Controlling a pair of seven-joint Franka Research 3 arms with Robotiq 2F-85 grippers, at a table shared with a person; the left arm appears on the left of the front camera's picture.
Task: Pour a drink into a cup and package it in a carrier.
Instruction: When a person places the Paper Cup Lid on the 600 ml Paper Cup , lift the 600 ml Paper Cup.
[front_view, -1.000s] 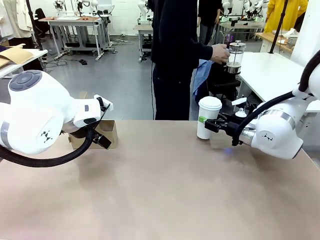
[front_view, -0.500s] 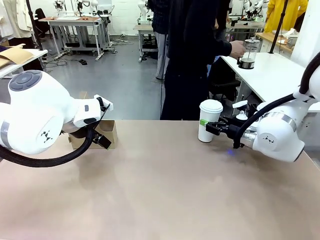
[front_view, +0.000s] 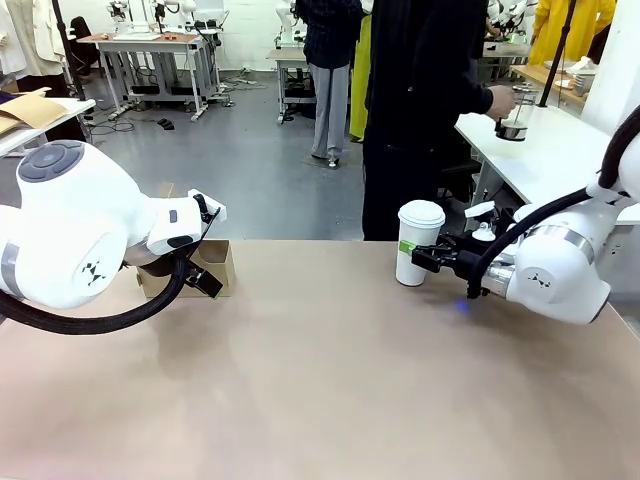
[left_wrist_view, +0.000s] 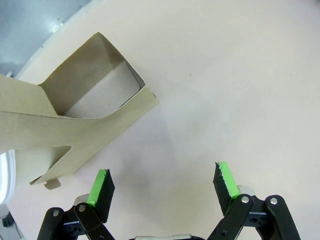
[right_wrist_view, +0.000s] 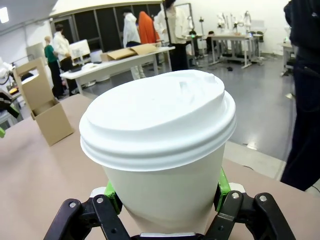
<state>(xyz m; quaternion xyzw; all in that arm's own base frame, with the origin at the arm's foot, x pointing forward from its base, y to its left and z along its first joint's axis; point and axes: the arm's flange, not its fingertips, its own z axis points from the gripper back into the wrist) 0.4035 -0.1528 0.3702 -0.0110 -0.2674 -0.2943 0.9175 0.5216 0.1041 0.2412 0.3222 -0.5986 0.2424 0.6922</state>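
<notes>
Right end effector (front_view: 420, 257): pads pinched on the mid-wall of the white paper cup (front_view: 419, 240), one on either side, as seen in the right wrist view. Cup is upright with its lid (right_wrist_view: 157, 117) seated; the drink is hidden beneath it. Cup is located at the far right of the table (front_view: 330, 380). Whether its base rests on the surface or is just lifted cannot be told.

Left end effector (left_wrist_view: 163, 180): jaws spread wide with nothing between them, held above bare table just beside the carrier (left_wrist_view: 75, 115). Carrier is located at the far left of the table, well apart from the cup. One open compartment is visible beside the handle tab.

Step judged in hand: transfer of the lidded cup to the carrier. Pouring is taken as done, since the lid is on.

For a clean transfer:
- Cup to be kept vertical, and grip not to be tightened, as the paper wall is likely to buckle.
- Cup to be brought over the open compartment and lowered straight in, clear of the handle tab.
- Carrier is light cardboard and may slide, so bracing by the left end effector is advised before release
</notes>
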